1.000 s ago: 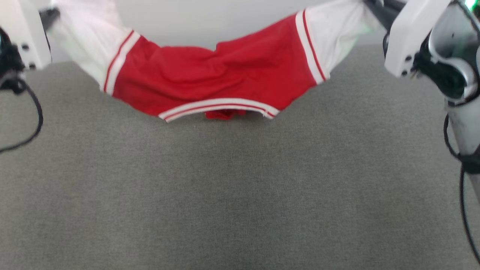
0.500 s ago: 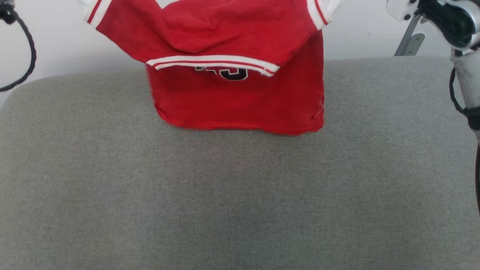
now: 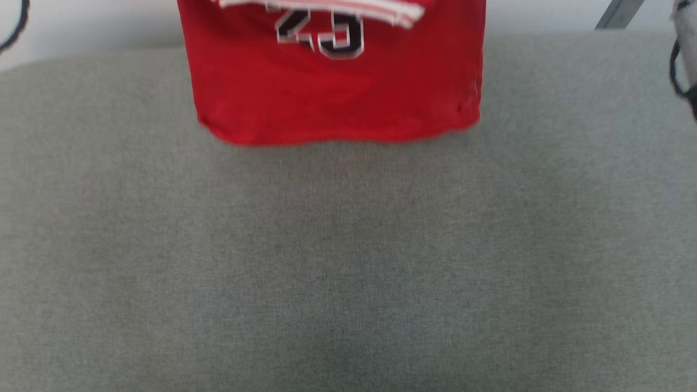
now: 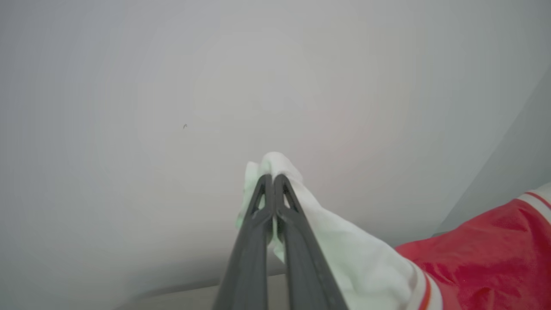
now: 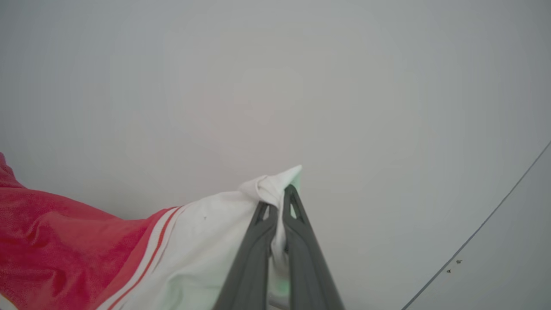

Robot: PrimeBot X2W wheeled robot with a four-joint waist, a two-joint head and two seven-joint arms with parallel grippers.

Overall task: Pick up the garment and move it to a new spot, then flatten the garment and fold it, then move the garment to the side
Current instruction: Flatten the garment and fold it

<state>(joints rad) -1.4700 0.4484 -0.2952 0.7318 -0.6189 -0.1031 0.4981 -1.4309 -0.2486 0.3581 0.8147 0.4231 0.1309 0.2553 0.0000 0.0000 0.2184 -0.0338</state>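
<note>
I have both arms raised with the garment (image 3: pixel 332 92) slung between them. My left gripper (image 4: pixel 273 177) has its two fingers pressed together on a bunched white sleeve end (image 4: pixel 344 258). A tuft of cloth pokes out just past the fingertips, and the rest trails down to that hand's right toward the red body. My right gripper (image 5: pixel 277 200) mirrors it: the fingers are pinched tight on the other sleeve end (image 5: pixel 206 241), and the cloth runs off to that hand's left, through a striped trim band into the red. Both hands point at a plain pale wall (image 4: pixel 172 86).

From the head camera, the red body hangs below the two hands with its number print (image 3: pixel 321 35) facing me. Its hem lies roughly level across the far part of the grey padded surface (image 3: pixel 348 261). That picture is smeared, so I cannot say for certain whether the hem brushes the padding or hangs just clear of it.

I judge this to be the carry to a new spot, with the flattening next and the fold not yet begun. The next move calls for both hands to come down together at the same height and draw back toward me, so the hem lands first and the body rolls out flat behind it. The sleeves should stay pulled apart so the cloth doesn't sag or crease. I would let go only once the body lies on the padding.
</note>
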